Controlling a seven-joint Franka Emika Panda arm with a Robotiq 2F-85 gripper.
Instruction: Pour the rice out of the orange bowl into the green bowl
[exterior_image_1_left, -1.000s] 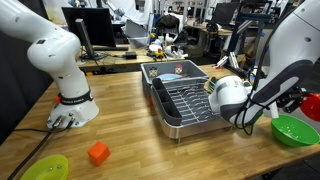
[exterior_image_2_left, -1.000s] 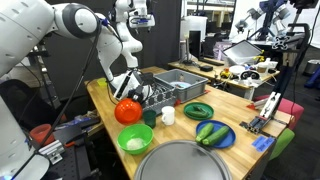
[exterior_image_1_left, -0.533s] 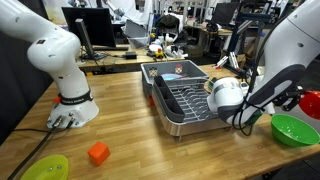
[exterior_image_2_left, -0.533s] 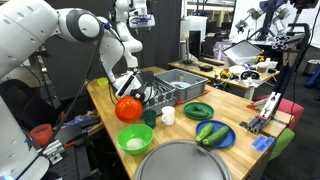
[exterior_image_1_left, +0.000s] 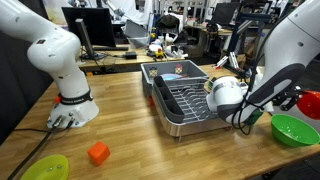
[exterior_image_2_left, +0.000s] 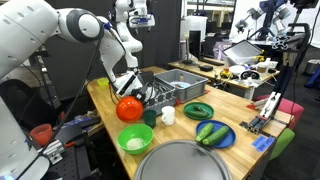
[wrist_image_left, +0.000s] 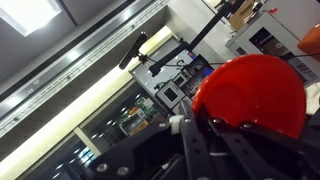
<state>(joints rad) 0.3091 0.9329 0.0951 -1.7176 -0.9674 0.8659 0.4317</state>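
grip: gripper (wrist_image_left: 200, 128) fingers clamped on orange bowl (exterior_image_2_left: 129, 109) rim | place: tipped above green bowl (exterior_image_2_left: 149, 134), near table (exterior_image_1_left: 130, 125) edge | risk: off-centre mouth scatters rice (exterior_image_2_left: 133, 143) over edge; thin rim hold may slip

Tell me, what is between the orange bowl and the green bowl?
Nothing. In an exterior view the orange bowl hangs just above the green bowl.

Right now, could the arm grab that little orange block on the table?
Probably not yet: its tool is shut on the orange bowl, tipped over the green bowl, and the block sits beyond the dish rack.
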